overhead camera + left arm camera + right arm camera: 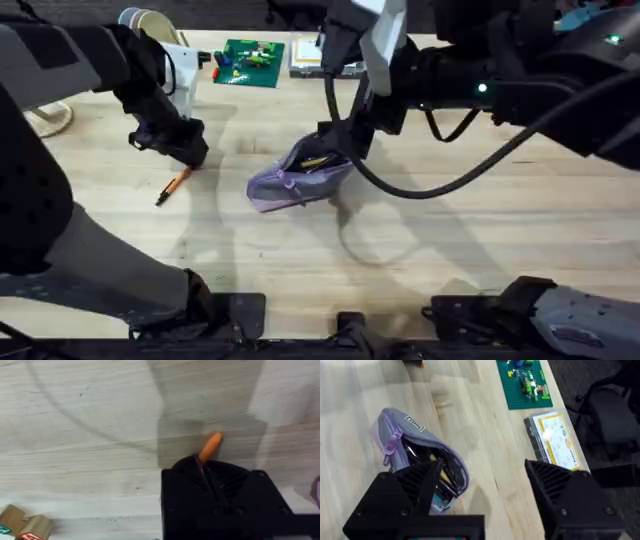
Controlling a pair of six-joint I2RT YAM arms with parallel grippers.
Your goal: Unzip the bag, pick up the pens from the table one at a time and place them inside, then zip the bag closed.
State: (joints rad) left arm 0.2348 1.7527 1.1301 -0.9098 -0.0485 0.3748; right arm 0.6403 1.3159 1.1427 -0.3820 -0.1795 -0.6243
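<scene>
Left fingers [187, 160] grip the orange pen [173, 186]; right fingers [480, 497] spread wide above the bag [298, 178].

bare table [470, 230] open at 5 o'clock of bag [295, 180], right gripper [335, 150] crowding its 1 o'clock, green baseplate [250, 62] at 11 o'clock

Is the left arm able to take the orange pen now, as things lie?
Probably yes: the left claw is already down at the orange pen, which lies alone on the table, nothing crowding it.

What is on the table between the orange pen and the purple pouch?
Nothing: in the overhead view, bare light wooden table separates the slim orange pen from the soft lavender pouch.
</scene>
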